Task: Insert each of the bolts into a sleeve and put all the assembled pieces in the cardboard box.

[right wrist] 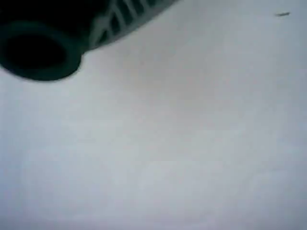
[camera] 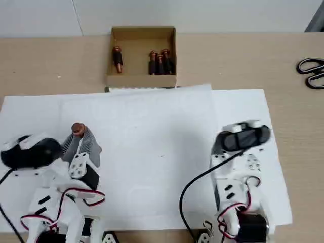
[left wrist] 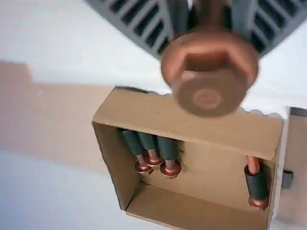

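Now the left pincer [camera: 78,137] pinches a bolt [left wrist: 208,72] by its shank, head outward, likely lined up toward the box [left wrist: 192,127] well ahead, where four pieces [left wrist: 153,153] lie; a sleeve [right wrist: 38,52] sits at the right pincer [right wrist: 91,36], grip unclear

One cardboard box [camera: 143,33] holds four assembled pieces [camera: 160,62]: three side by side and one piece [camera: 117,58] apart. One more bolt [left wrist: 209,72], copper-headed, outside the box. One dark sleeve [right wrist: 36,52]. Two arms, left arm [camera: 61,197] and right arm [camera: 238,172]. One pair of scissors [camera: 311,72]. One table [camera: 50,61]. White paper sheets [camera: 152,131] overlap, their number unclear
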Controlling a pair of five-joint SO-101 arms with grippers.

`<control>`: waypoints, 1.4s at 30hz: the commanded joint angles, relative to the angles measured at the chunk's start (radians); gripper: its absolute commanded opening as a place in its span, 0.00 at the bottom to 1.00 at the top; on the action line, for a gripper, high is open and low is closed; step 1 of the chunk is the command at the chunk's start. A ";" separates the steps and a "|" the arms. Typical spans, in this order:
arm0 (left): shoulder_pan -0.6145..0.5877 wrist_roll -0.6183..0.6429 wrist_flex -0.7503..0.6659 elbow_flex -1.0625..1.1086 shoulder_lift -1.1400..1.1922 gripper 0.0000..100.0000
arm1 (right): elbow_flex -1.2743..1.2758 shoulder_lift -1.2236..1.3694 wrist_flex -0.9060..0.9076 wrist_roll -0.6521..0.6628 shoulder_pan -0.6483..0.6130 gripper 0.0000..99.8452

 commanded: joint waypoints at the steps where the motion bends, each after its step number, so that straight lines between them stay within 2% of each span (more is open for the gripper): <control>1: -0.003 0.046 -0.029 0.028 -0.009 0.01 | 0.054 -0.015 -0.125 -0.009 -0.076 0.00; 7: 0.003 0.123 -0.195 0.097 -0.011 0.01 | 0.170 -0.015 -0.331 -0.003 -0.222 0.00; 10: 0.005 0.124 -0.316 0.143 -0.011 0.01 | 0.212 -0.015 -0.384 -0.002 -0.297 0.00; 14: 0.011 0.124 -0.399 0.168 -0.011 0.01 | 0.232 -0.015 -0.409 -0.002 -0.397 0.00; 23: 0.207 0.181 -0.422 0.154 -0.011 0.01 | 0.233 -0.015 -0.406 0.000 -0.561 0.00; 28: 0.259 0.183 -0.419 0.154 -0.009 0.01 | 0.232 -0.015 -0.406 0.000 -0.624 0.00; 34: 0.269 0.183 -0.417 0.156 -0.008 0.01 | 0.230 -0.015 -0.407 0.000 -0.665 0.00; 39: 0.368 0.183 -0.373 0.156 -0.008 0.01 | 0.226 -0.015 -0.409 0.038 -0.665 0.00; 42: 0.381 0.183 -0.347 0.156 -0.006 0.01 | 0.227 -0.015 -0.455 0.057 -0.665 0.00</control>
